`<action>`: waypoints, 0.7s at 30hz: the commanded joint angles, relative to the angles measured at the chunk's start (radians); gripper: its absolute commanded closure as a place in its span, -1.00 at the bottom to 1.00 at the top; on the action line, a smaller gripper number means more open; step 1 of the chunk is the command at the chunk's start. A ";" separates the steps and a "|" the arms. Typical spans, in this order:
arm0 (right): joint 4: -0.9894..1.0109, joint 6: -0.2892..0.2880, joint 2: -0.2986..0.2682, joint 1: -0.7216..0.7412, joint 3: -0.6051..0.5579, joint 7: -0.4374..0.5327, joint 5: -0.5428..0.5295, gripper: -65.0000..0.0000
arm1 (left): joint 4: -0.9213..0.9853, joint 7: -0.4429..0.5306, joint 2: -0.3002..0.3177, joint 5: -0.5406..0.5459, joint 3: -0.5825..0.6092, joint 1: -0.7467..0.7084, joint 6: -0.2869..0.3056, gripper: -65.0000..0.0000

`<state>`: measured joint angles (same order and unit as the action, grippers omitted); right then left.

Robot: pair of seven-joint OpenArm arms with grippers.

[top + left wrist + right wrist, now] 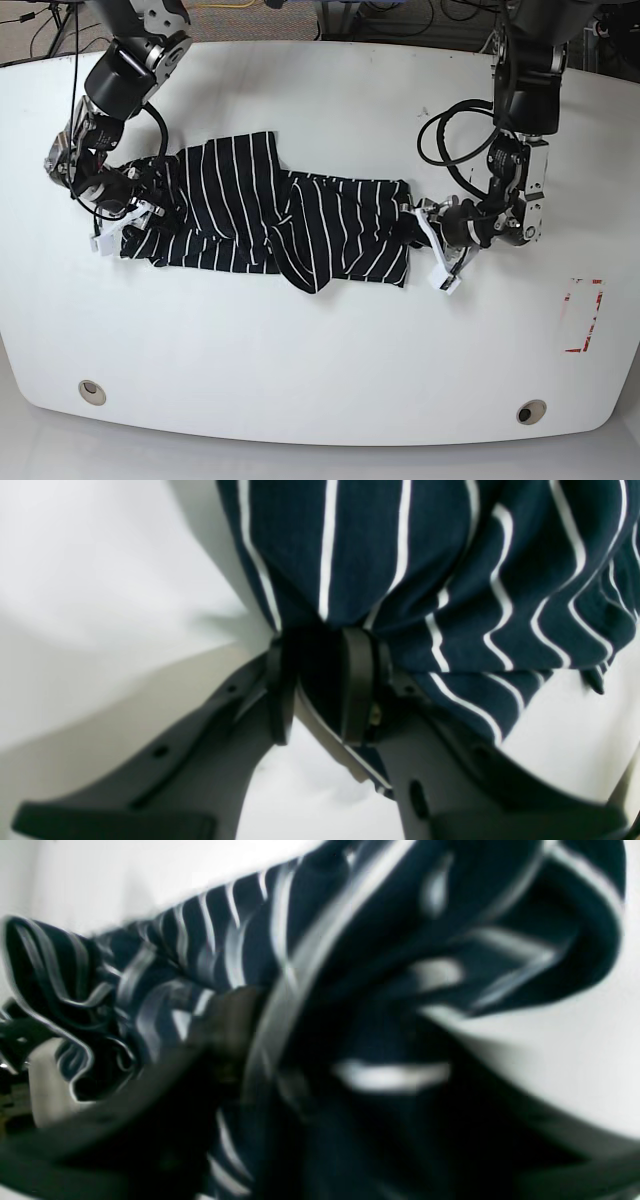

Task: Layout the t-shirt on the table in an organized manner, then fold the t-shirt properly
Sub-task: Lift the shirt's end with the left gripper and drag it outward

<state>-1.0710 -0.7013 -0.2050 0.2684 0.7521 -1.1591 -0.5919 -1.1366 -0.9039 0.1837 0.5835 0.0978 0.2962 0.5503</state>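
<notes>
The shirt (265, 215) lies bunched and wrinkled on the table (320, 350), stretched out between the two arms, with its long axis running from one gripper to the other, and it is well clear of the red-and-white sticker (583, 315) at the table's edge. The left gripper (428, 232) sits at the shirt end nearer the sticker; in the left wrist view its pads (357, 680) are clamped on a gathered fold of striped cloth, so that end looks firmly held. The right gripper (120, 205) is at the shirt's far end from the sticker, pressed into the cloth. In the right wrist view the fabric is blurred and crowds the fingers, with cloth apparently lying between them, but whether they have closed on it I cannot tell. The middle of the shirt is heaped in overlapping folds, with one lobe drooping toward the near table edge. Each arm is at its own end of the long axis, and the coming move is probably for the left gripper to open and take a new grip at its end. Neither arm is nearer the middle, and a weak right-hand grip could let that end slip.
</notes>
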 commanded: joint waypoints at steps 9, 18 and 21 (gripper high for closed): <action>-0.008 0.003 -0.040 0.009 -0.055 0.012 0.007 0.83 | -0.256 0.006 0.007 0.034 -0.008 0.005 0.009 0.61; -0.008 0.003 -0.046 0.009 -0.052 0.012 0.007 0.83 | -0.184 0.006 -0.037 0.072 0.018 0.053 0.007 0.58; -0.008 0.003 -0.047 0.009 -0.055 0.012 0.007 0.83 | -0.095 0.007 -0.063 0.072 0.046 0.091 0.006 0.39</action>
<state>-1.0657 -0.6960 -0.2329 0.2577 0.6994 -1.1553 -0.5766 -1.2613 -0.9207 0.1410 0.6281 0.1291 0.3347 0.5491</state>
